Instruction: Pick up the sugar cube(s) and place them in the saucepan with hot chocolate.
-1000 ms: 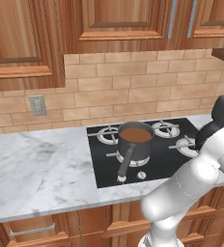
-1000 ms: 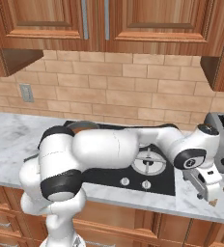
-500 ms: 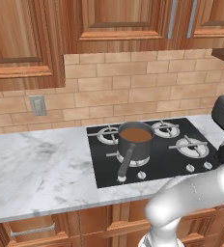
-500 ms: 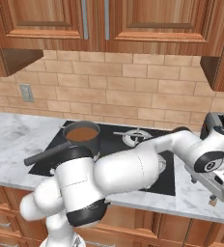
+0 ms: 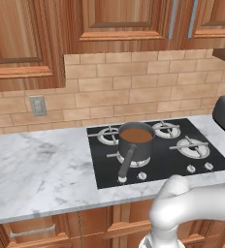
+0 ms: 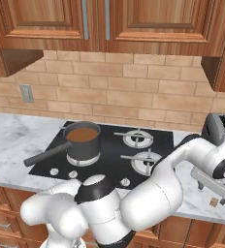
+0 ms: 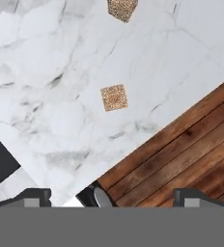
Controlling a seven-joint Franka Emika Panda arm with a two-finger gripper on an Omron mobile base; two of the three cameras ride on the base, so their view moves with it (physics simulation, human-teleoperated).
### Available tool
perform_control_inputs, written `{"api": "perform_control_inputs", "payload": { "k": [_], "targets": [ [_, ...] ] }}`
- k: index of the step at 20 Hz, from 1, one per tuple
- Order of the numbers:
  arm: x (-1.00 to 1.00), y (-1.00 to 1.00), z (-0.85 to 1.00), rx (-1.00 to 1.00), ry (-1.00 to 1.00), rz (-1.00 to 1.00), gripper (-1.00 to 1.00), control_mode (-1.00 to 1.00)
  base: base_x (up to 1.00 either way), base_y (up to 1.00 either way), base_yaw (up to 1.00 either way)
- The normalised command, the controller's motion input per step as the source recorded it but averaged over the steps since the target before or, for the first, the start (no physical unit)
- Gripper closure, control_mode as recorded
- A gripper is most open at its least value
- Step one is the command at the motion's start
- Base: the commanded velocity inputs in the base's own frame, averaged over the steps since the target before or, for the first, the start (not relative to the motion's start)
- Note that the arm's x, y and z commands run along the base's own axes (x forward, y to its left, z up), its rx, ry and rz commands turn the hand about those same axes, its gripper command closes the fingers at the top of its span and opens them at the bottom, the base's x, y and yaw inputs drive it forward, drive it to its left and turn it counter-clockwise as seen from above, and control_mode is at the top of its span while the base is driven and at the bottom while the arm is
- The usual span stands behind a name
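Sugar cubes point(image 7: 114, 97) on marble counter point(image 7: 46, 96), unlabelled; fingers point(image 7: 34, 197) spread

The saucepan point(image 5: 135, 143) stands on the near left burner of the cooktop point(image 5: 201, 162), its handle reaching toward the near edge of the counter point(image 5: 41, 169). A toaster point(image 6: 222, 130) sits on the counter to the right of the cooktop. Nearer the counter's edge on that side lies a sugar cube point(image 7: 114, 97), with a second sugar cube point(image 7: 122, 8) near it.
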Motion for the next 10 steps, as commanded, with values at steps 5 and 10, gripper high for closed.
{"api": "perform_control_inputs", "payload": {
  "k": [5, 10],
  "targets": [
    [0.11, -0.02, -0.29, 0.00, 0.00, 0.19, -1.00, -1.00, 0.00, 0.00, 0.00],
    [0.19, -0.01, -0.32, 0.00, 0.00, 0.19, -1.00, -1.00, 0.00, 0.00, 0.00]
  ]
}}
